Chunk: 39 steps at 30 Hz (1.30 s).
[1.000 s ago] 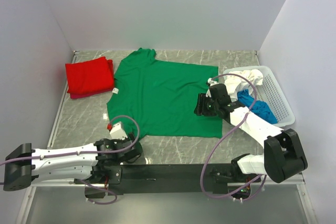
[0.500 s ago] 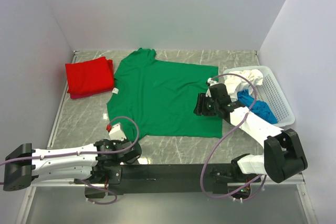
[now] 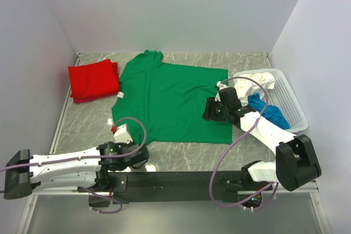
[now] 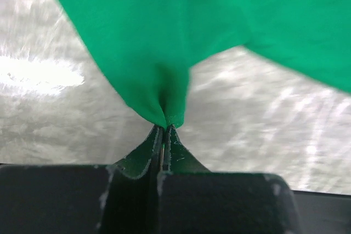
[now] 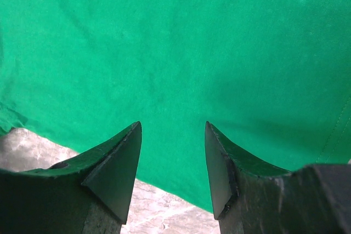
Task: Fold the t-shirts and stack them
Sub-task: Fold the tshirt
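The bright green t-shirt (image 3: pixel 170 100) lies spread flat on the marble table, its small white neck label (image 3: pixel 121 95) toward the left. My left gripper (image 3: pixel 141 149) is at the shirt's near left corner. In the left wrist view the left gripper (image 4: pixel 165 128) is shut on a pinched fold of the green t-shirt (image 4: pixel 164 42). My right gripper (image 3: pixel 209 111) hovers over the shirt's right edge. Seen from the right wrist, the right gripper (image 5: pixel 173 127) stands open, with the green t-shirt (image 5: pixel 175 42) below its fingers and nothing between them. A folded red t-shirt (image 3: pixel 93 80) lies at the far left.
A white lattice basket (image 3: pixel 295 102) stands at the right and holds a crumpled white t-shirt (image 3: pixel 258 80) and a blue t-shirt (image 3: pixel 270 112). Walls close in the table on three sides. Bare marble (image 3: pixel 186 157) shows between the shirt's hem and the arm bases.
The left gripper has shut on the green t-shirt's near left corner, and the left arm shifted slightly. The right arm has stayed where it was.
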Each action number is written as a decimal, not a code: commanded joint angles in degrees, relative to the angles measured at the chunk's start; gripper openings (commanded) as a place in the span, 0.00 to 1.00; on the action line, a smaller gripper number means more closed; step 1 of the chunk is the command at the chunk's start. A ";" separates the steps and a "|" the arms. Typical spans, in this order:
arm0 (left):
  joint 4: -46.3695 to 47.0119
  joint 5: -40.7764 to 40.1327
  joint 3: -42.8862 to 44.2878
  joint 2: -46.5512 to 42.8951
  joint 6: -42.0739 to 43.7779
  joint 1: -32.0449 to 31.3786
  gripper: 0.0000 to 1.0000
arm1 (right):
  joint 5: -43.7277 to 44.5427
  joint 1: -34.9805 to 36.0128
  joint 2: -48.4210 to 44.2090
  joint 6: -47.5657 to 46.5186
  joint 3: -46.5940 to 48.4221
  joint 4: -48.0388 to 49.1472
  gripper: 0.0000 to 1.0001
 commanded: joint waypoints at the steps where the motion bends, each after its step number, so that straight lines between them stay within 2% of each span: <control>1: -6.71 -6.46 8.13 2.40 2.38 -0.26 0.01 | 0.91 0.26 -0.46 -0.16 0.40 0.31 0.57; 5: -11.37 -8.48 10.51 1.62 0.55 -0.17 0.01 | 2.49 0.26 -0.98 0.54 -0.47 -0.65 0.57; 11: -18.23 -10.68 9.38 -9.54 -5.51 -0.17 0.01 | 4.60 0.35 -4.49 1.50 -2.84 -4.52 0.56; 15: -17.27 -10.77 8.41 -15.69 -5.44 -0.17 0.01 | 8.02 0.44 -6.95 3.17 -4.34 -8.73 0.56; 19: -19.55 -12.53 9.90 -16.67 -6.41 -0.17 0.01 | 10.83 0.17 -6.35 6.25 -3.91 -11.80 0.57; 27: -18.33 -13.41 9.81 -18.86 -4.57 -0.17 0.01 | 18.58 -0.09 -1.25 14.42 -0.04 -22.36 0.59; 32: -17.01 -12.71 9.46 -19.39 -2.72 -0.17 0.01 | 17.35 -0.70 -4.67 18.11 -2.50 -24.30 0.59; 39: -15.69 -12.53 9.29 -20.62 -0.96 -0.26 0.01 | 20.60 -2.02 -9.94 21.45 -3.99 -29.40 0.59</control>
